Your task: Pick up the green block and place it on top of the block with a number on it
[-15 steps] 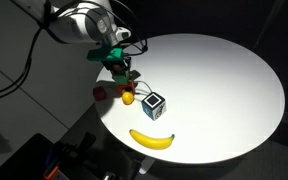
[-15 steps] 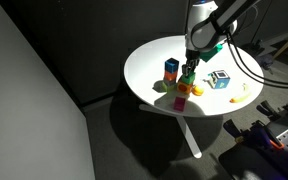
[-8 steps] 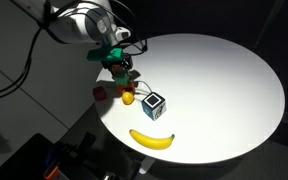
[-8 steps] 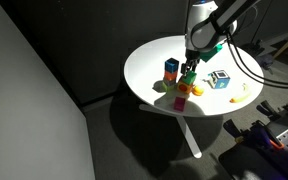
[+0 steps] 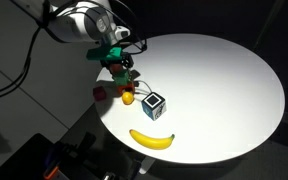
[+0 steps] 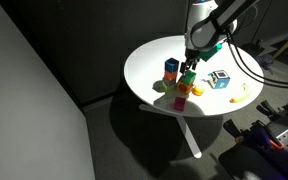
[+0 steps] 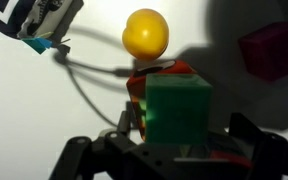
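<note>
In the wrist view the green block [image 7: 176, 108] rests on top of the block with a number on it [image 7: 136, 90]. Only orange-red slivers of that lower cube show at the green block's left and top edges. My gripper [image 7: 182, 126] is open, one finger on each side of the green block, and a gap shows on the right side. In both exterior views the gripper [image 5: 119, 66] [image 6: 189, 72] hangs low over the stack near the table's edge.
A yellow ball [image 7: 145, 33] [image 5: 127, 97] lies just beyond the stack, and a pink cube [image 7: 274, 50] sits beside it. A black-and-white cube [image 5: 154, 104] [image 6: 219, 80], a banana [image 5: 151, 138] and a blue cube [image 6: 171, 68] share the round white table [image 5: 224, 80].
The jaws have opened and let go of the green block, which stays on the numbered block. The arm has barely moved.
</note>
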`<state>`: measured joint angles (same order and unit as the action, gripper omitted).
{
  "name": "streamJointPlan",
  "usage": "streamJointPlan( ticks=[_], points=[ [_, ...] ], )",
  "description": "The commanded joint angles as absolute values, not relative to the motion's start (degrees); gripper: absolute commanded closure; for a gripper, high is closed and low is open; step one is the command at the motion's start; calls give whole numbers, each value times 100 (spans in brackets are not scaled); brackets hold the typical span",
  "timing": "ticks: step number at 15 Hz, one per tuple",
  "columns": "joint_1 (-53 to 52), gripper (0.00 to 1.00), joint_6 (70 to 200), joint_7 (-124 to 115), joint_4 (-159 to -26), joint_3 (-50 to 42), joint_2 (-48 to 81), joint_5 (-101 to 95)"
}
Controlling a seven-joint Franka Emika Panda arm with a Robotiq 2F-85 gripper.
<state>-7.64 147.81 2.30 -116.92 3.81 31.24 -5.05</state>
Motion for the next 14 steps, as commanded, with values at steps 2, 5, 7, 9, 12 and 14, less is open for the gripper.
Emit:
streamJointPlan(
  ticks=[2, 5, 7, 9, 12, 14],
  points=[
    [-727, 0, 14751, 208, -11832, 483, 2835, -418],
    [-775, 0, 14656, 124, -11873, 470, 2702, -452],
    [-814, 0, 14559, 52, -11902, 440, 2613, -487],
    [-830, 0, 14434, 3, -11923, 441, 2521, -490],
    [-849, 0, 14219, -15, -11977, 481, 2365, -470],
    [-873, 0, 14075, -33, -12012, 487, 2270, -486]
  ],
)
